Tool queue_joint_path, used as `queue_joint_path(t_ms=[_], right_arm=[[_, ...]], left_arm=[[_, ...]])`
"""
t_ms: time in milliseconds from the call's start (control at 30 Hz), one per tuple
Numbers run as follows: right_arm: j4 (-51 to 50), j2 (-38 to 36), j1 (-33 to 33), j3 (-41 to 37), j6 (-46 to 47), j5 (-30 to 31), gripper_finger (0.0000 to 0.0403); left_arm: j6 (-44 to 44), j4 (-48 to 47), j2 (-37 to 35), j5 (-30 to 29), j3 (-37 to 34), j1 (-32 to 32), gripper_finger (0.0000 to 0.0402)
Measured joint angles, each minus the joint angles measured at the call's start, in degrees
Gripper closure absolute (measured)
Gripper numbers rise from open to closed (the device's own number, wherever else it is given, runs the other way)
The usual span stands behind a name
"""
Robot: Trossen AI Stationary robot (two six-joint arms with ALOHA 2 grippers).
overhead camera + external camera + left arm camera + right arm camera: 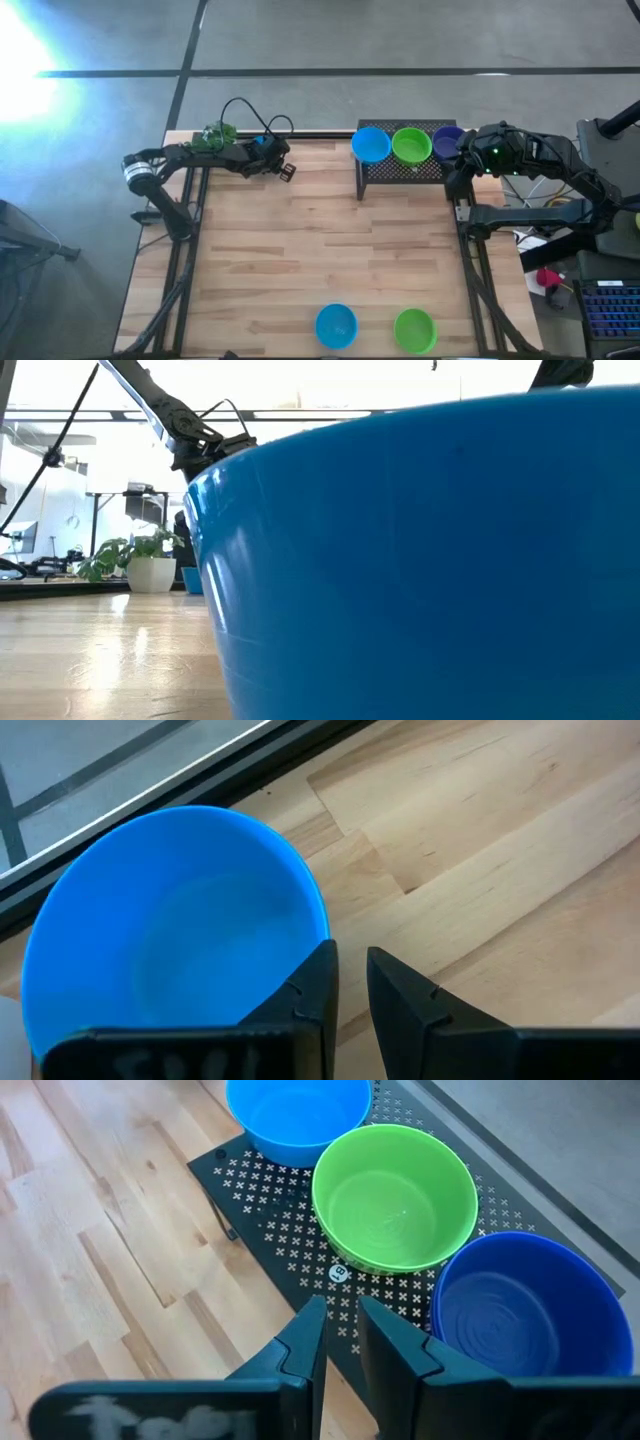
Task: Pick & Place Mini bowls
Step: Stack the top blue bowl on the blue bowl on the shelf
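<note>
Upper left of high view: left gripper (287, 170) nearly closed, empty, beside blue bowl (175, 925).
Upper right: right gripper (340, 1330) nearly closed, empty, over black rack (290, 1230).

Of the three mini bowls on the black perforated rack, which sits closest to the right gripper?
The dark blue-purple glossy plastic bowl at the rack's right end, right beside the right gripper. The green bowl is in the middle, the light blue bowl farthest.

Low view: a blue bowl (430, 560) fills most of what we see, cut off right and bottom, hiding the table behind. High view: the purple bowl (446, 140) sits partly under the right gripper (466, 152). Its jaws possibly narrow; hard to tell.
</note>
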Motion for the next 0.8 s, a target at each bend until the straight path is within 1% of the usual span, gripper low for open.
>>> queue_joint_path(t_ms=[333,600,700,800], right_arm=[[0.68,0.0,0.0,0.0,-0.22,0.0,0.0346],[0.82,0.0,0.0,-0.02,-0.22,0.0,0.0346],[0.84,0.0,0.0,-0.02,-0.22,0.0,0.0346],[0.84,0.0,0.0,0.0,-0.24,0.0,0.0346]], left_arm=[[1.62,-0.1,0.53,-0.11,0.04,0.51,0.0342],[1.84,-1.03,0.51,-0.11,2.7,0.53,0.0342],[1.36,-1.66,0.5,-0.19,3.15,0.55,0.0342],[-0.16,-3.21,0.49,-1.54,3.1,0.73,0.0342]])
